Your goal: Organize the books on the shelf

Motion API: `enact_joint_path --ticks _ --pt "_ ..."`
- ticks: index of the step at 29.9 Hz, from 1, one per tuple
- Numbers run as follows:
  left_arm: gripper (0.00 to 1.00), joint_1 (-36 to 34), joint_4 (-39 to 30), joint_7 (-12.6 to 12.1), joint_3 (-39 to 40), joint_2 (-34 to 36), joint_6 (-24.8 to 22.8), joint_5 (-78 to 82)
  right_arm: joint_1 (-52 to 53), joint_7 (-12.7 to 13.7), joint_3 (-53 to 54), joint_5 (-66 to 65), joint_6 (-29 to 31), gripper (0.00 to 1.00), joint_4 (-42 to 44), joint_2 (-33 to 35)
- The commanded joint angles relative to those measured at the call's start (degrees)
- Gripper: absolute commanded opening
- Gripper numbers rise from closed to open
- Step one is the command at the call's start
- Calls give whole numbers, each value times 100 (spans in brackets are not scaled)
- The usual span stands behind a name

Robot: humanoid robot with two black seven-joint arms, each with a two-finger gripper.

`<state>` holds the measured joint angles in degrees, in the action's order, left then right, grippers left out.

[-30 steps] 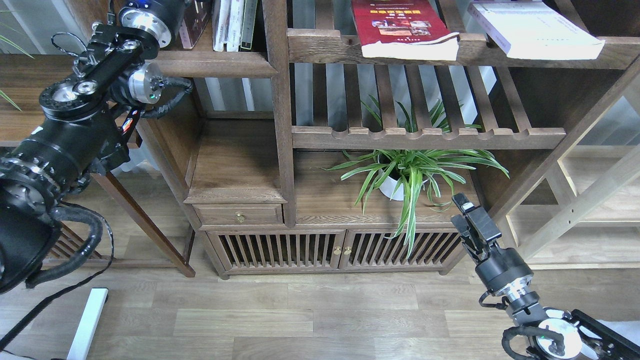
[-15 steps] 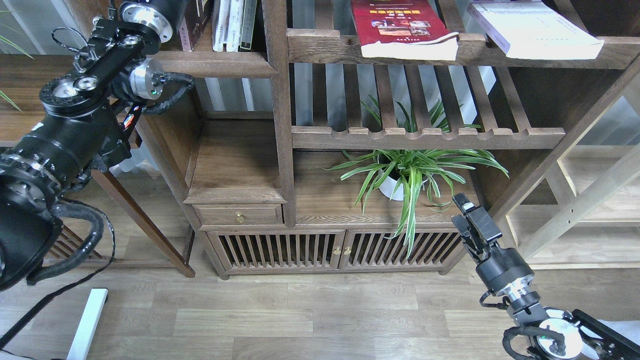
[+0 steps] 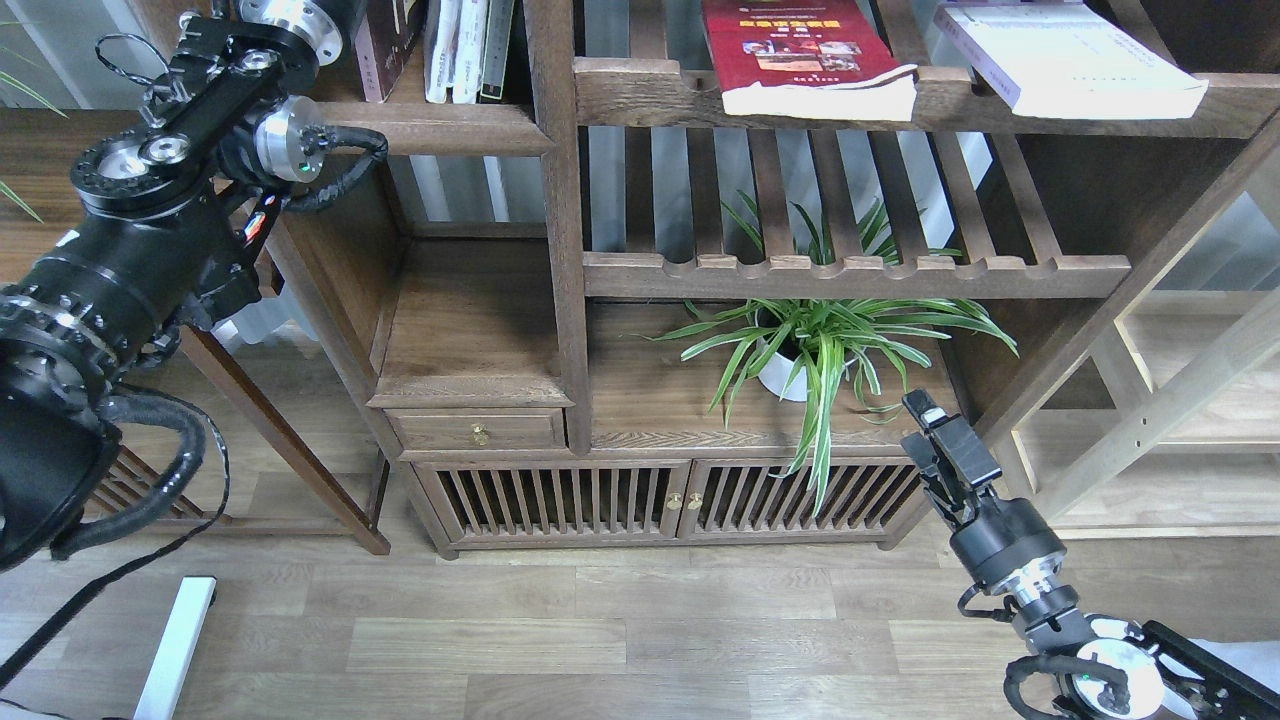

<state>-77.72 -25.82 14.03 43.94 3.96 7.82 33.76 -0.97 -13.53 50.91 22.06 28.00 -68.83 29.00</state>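
Note:
The red book [image 3: 800, 50] with a yellow title band lies flat on the upper slatted rack, overhanging its front rail. The white book [image 3: 1075, 55] lies flat further right on the same rack. A dark maroon book [image 3: 385, 40] stands upright on the solid shelf [image 3: 430, 127] at top left, beside several pale upright books [image 3: 465, 50]. My left arm reaches up past that shelf's left end, and its gripper is above the top edge, out of view. My right gripper [image 3: 935, 430] hangs low at the right, near the plant's leaves, holding nothing. Its dark fingers cannot be told apart.
A potted spider plant [image 3: 810, 345] stands on the cabinet top under the lower slatted rack [image 3: 850, 270]. A small drawer [image 3: 478, 430] and slatted cabinet doors [image 3: 660, 495] sit below. A pale wooden frame [image 3: 1160, 400] stands at the right. A side table [image 3: 40, 200] is behind my left arm.
My left arm has risen and shifted slightly left, so more of its wrist is cut off at the top. The right gripper and the books have barely moved.

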Motion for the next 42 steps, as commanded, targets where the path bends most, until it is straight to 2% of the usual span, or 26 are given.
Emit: enact_joint_path --ticks 1,10,42 --pt "29 -111 6 -6 -8 0 0 -53 0 -1 -11 0 0 98 1 0" --pt "29 -437 15 -102 1 9 -9 -106 -70 -1 -20 0 0 98 1 -9" --pt "30 -991 -81 -120 54 61 -79 -414 -158 -1 -11 -123 0 99 1 62"
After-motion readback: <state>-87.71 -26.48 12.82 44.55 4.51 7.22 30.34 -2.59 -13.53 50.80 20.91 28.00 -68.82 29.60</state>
